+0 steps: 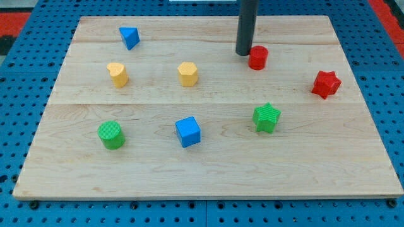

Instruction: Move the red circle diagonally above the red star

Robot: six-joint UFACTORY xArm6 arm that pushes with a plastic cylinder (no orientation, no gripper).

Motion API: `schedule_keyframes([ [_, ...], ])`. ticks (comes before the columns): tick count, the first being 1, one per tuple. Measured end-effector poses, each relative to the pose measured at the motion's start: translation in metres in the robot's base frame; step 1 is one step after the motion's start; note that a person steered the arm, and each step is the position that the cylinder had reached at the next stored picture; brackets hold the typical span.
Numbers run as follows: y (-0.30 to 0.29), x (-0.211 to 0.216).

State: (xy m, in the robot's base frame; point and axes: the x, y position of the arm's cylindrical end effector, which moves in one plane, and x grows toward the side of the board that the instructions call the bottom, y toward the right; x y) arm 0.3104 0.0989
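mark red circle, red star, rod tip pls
red circle [258,57], camera view, on its front side.
red star [326,84], camera view, centre of its top face.
my tip [244,53], camera view, rod's very end, just left of the red circle.

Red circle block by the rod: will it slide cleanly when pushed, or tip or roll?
The short red cylinder block stands on its flat end, so it probably slides rather than rolls. Its squat shape makes tipping unlikely. My tip sits at its left edge, so an off-centre push may swing it sideways.

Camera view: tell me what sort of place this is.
Probably a robotics lab bench: a wooden board lies on a blue perforated base, small coloured blocks such as the red circle and red star are scattered about, and my tip sits beside the circle.
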Motion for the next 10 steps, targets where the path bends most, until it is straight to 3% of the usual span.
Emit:
schedule_keyframes([
  [1, 0.099, 0.011],
  [2, 0.104, 0.022],
  [4, 0.022, 0.022],
  [5, 0.037, 0.065],
  [7, 0.055, 0.068],
  [8, 0.036, 0.131],
  [9, 0.104, 0.187],
  [10, 0.060, 0.196],
])
